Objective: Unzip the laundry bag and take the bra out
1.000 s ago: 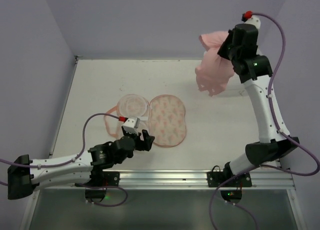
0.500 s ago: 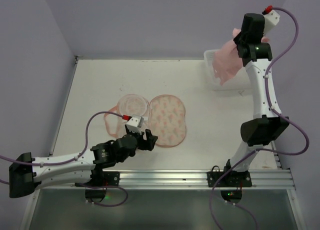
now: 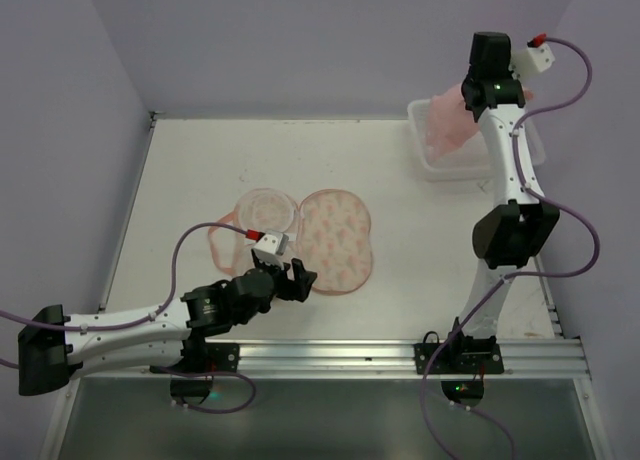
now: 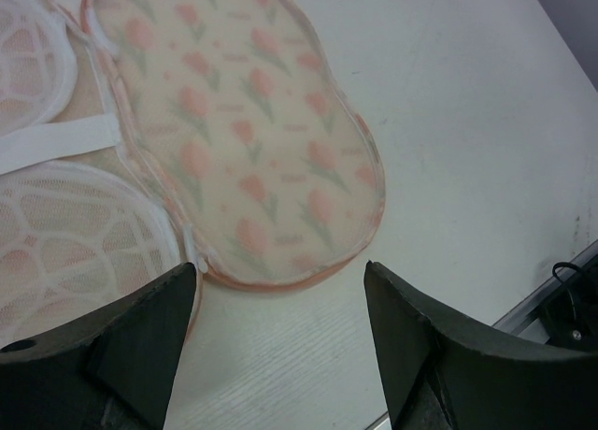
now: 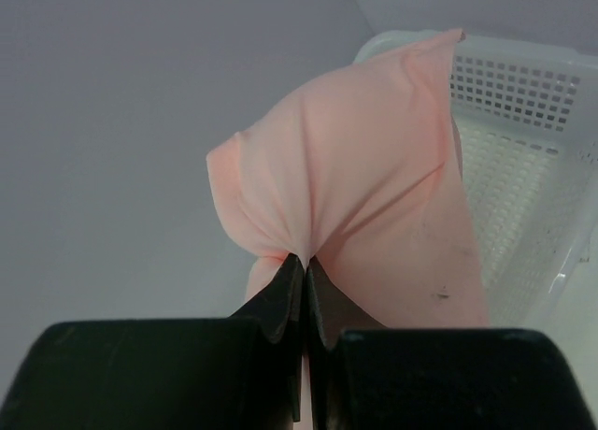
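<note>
Removal of the bra from the laundry bag looks finished, and the step in hand seems to be the putting away. The right gripper is raised high at the far right of the table. Its jaws are pressed together on a gathered fold of the pink fabric, so the bra is pinched firmly. The garment hangs from this pinch, and its long axis runs downward from the jaws. Its lower end reaches toward the white basket that stands under it; I cannot tell if the fabric already touches the basket floor. I judge that the next move calls for lowering the wrist a little over the basket and then parting the jaws, so that the soft cloth falls inside and does not hang over the rim. The bag lies unzipped and spread flat near the middle of the table. The mesh half is on the left and the printed half on the right, joined side by side. The long axis of each half runs from the near edge to the far edge. The left gripper hovers just beside the near end of the printed half, with jaws wide apart and nothing between them.
</note>
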Controlling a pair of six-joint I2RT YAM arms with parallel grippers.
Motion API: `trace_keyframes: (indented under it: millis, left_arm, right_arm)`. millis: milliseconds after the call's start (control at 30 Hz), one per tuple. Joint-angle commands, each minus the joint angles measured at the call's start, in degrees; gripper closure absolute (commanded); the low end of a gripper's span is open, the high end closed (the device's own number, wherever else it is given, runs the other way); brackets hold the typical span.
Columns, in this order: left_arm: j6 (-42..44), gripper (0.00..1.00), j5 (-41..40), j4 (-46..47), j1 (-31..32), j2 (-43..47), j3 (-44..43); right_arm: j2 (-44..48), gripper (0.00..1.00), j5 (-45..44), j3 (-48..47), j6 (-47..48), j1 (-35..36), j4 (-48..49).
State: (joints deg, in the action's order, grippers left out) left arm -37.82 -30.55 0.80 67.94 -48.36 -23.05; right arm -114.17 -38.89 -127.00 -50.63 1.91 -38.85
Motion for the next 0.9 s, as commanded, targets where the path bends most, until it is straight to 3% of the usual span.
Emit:
trace_keyframes:
  millis: [0,167,500,867]
  left_arm:
    - [2.0,0.23,0.7,3.2,0.1,0.6,-1.2]
    - [2.8,0.23,1.9,4.9,0.1,-0.9,-1.3]
    - [3.2,0.23,2.3,4.6,0.1,-1.5,-2.3]
    - [3.7,0.23,2.2,4.7,0.0,-0.9,-2.1]
  right_arm:
    - [-0.3,1.0,-5.2,-0.3,-6.8,-1.6,1.9]
    - [-2.2,1.0,-6.4,0.3,-12.3,-4.5,2.0]
    - [-6.7,1.0,-2.1,6.9,-8.8,-4.6,15.7]
    - [-13.7,1.0,-0.7,5.3,-15.9,-4.4,14.8]
